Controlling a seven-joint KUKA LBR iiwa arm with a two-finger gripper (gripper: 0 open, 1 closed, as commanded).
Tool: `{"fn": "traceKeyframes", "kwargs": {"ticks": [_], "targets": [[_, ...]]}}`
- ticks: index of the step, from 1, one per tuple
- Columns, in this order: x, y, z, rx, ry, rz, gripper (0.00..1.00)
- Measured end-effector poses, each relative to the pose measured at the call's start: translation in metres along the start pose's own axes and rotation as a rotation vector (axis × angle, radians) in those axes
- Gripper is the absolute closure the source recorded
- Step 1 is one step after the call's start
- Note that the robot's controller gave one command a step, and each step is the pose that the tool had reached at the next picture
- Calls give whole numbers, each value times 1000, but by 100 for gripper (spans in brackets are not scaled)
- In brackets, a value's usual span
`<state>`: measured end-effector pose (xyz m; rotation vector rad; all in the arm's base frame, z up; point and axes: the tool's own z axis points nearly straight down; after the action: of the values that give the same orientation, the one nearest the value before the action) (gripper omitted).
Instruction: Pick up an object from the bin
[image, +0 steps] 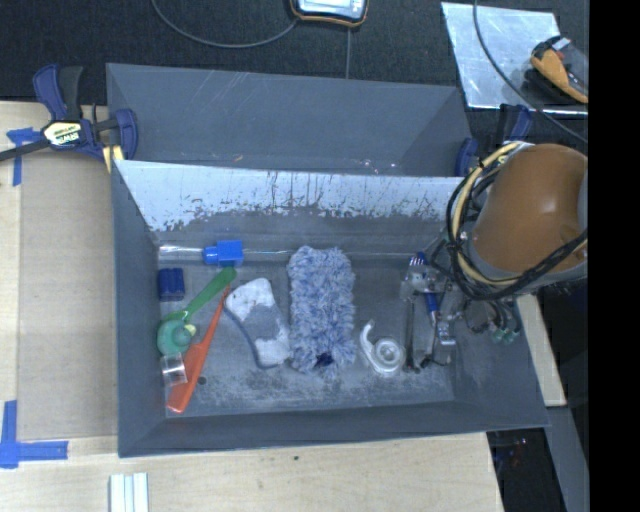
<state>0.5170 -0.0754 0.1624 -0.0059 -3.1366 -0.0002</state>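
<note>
Pincer (425, 345) sat low at right side of bin (300, 130), just beside small white roll (383, 353) at lower middle-right. Spread or pressed together: could not tell. Fluffy blue cloth (321, 305) lay left of roll.

The robot's orange domed cover (530, 205) hides the grey metal bin's (300, 120) wall at frame right. The small white curled thing (381, 352) beside the claw (428, 360) is too small to identify.
</note>
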Motion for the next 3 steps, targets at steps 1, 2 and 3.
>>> {"fn": "traceKeyframes", "kwargs": {"ticks": [1, 2, 3], "targets": [[-2, 1, -4, 1, -8, -2, 0], [-15, 129, 86, 1, -11, 78, 0], [12, 4, 50, 6, -17, 119, 0]]}}
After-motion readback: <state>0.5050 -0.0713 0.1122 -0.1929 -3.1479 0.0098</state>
